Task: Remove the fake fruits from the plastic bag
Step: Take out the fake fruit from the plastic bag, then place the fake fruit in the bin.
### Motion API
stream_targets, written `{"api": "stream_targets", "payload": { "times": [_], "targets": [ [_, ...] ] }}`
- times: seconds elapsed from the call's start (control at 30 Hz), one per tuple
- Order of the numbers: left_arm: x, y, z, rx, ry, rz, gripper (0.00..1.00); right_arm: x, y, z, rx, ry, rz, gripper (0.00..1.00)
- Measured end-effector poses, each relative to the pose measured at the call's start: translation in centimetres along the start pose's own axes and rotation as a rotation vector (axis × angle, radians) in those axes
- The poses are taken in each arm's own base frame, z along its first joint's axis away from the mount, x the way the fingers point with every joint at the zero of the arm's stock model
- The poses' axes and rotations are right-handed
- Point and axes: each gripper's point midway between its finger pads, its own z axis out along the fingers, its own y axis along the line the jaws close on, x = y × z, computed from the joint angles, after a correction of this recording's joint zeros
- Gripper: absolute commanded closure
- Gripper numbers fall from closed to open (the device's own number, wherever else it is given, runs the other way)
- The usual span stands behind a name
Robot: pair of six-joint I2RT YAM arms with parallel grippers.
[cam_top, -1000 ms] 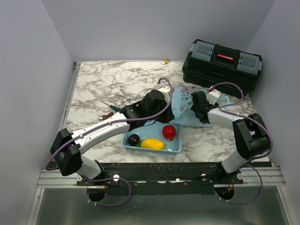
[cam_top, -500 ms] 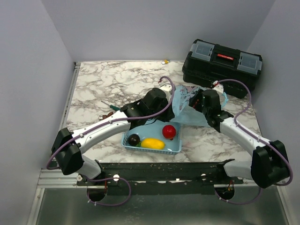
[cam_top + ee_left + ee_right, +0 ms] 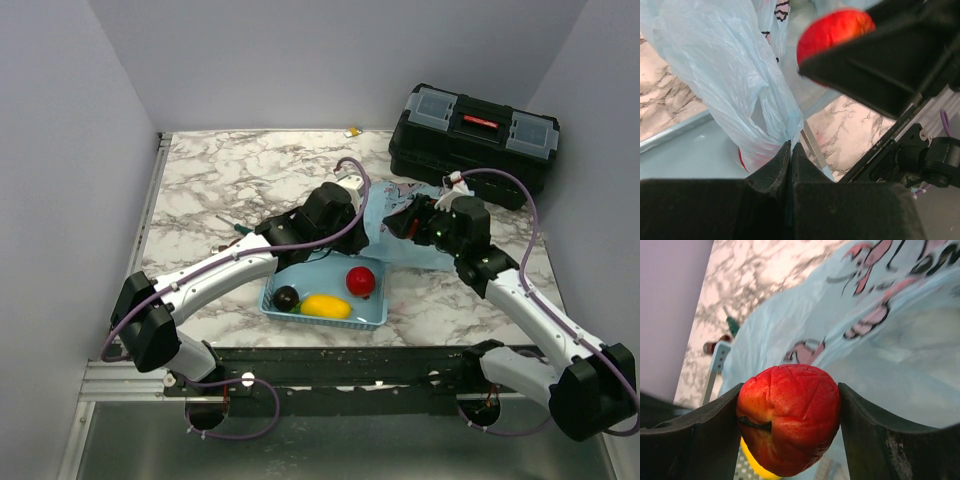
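Right pincer (image 3: 790,390) grips red fruit (image 3: 788,420); left pincer (image 3: 791,150) pinches bag (image 3: 715,75).

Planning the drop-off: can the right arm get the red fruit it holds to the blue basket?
Probably yes: the right gripper grips the red fruit just beyond the basket, whose near right corner lies bare.

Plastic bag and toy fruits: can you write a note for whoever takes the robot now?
Left end effector: shut on the plastic bag, pinching its edge.
Right end effector: closed on a red fruit, over the bag.
Basket: holds a red round fruit, a yellow fruit and a dark round one.
Done: those are out.
Left: put down the held fruit. The bag's inside is hidden, so check it.
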Motion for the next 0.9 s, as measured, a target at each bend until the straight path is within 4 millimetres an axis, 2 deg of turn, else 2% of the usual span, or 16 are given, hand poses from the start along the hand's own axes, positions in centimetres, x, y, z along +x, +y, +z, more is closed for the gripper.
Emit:
{"api": "stream_targets", "payload": {
  "times": [0.2,0.37,0.5,0.57,0.73,0.83,0.9],
  "targets": [
    [-0.6,1.9,0.4,-0.031,-0.001,-0.036,1.0,5.8,2.2,-1.6,-0.152,0.167,0.022,0.9],
    [-0.9,2.8,0.6,-0.044,-0.002,-0.062,1.0,10.5,7.1,-3.4,-0.323,0.283,-0.053,0.91],
    [-1.2,3.0,0.5,-0.04,-0.003,-0.073,1.0,13.1,10.5,-4.1,-0.433,0.309,-0.121,0.9],
    [-1.5,3.1,0.4,-0.038,-0.006,-0.076,1.0,14.0,10.8,-3.6,-0.447,0.314,-0.137,0.9],
    [-2.2,3.2,0.1,-0.034,-0.015,-0.081,1.0,16.8,9.0,-0.8,-0.369,0.368,-0.193,0.9],
    [-2.1,3.5,0.0,-0.037,-0.006,-0.086,1.0,18.6,8.7,-0.7,-0.345,0.403,-0.249,0.89],
    [-2.0,3.5,-0.1,-0.037,0.0,-0.086,1.0,18.9,8.6,-1.0,-0.336,0.404,-0.281,0.88]
  ]
}}
